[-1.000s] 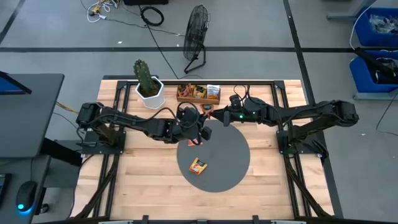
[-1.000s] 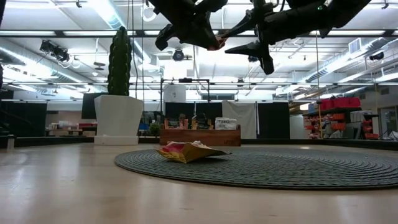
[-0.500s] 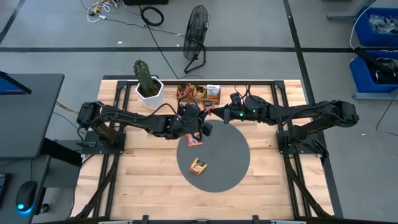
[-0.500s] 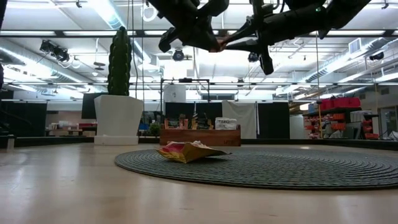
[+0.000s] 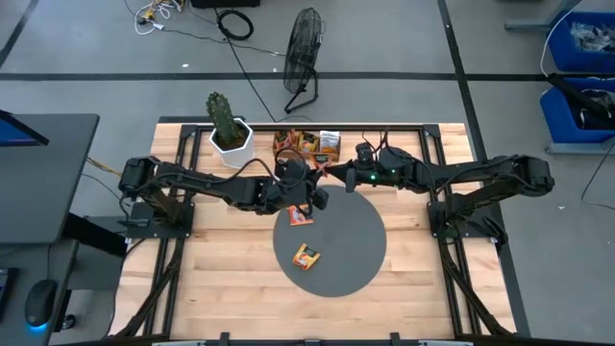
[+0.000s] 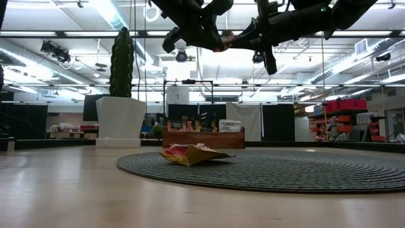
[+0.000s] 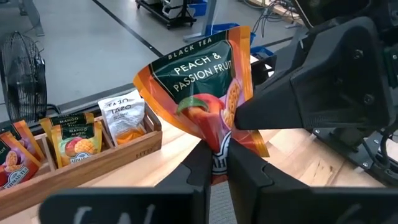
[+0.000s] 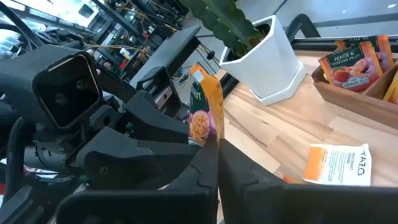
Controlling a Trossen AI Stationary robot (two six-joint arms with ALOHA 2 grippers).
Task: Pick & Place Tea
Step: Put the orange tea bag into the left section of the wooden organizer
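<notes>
While a peach and passion fruit sachet (image 7: pixel 205 87) is held aloft above the far edge of the grey disc (image 5: pixel 356 252), it is pinched from both sides at once — the left gripper (image 7: pixel 214 163) is clamped on its lower edge, and the right gripper (image 8: pixel 217 152) is closed on its side edge, so that a handover in mid-air appears to be under way. The sachet is kept upright and clear of the table, presumably so that either arm can let go without it snagging. Which arm is meant to release cannot be told. One sachet (image 5: pixel 307 256) already lies on the disc near its middle, and another (image 5: pixel 300 219) lies flat near the disc's far edge, just under the left arm. Most of the remaining tea is stood upright in the wooden tray (image 5: pixel 288 152) at the far side of the table, beside a cactus pot (image 5: pixel 232 144) — a stock from which sachets are apparently drawn.
</notes>
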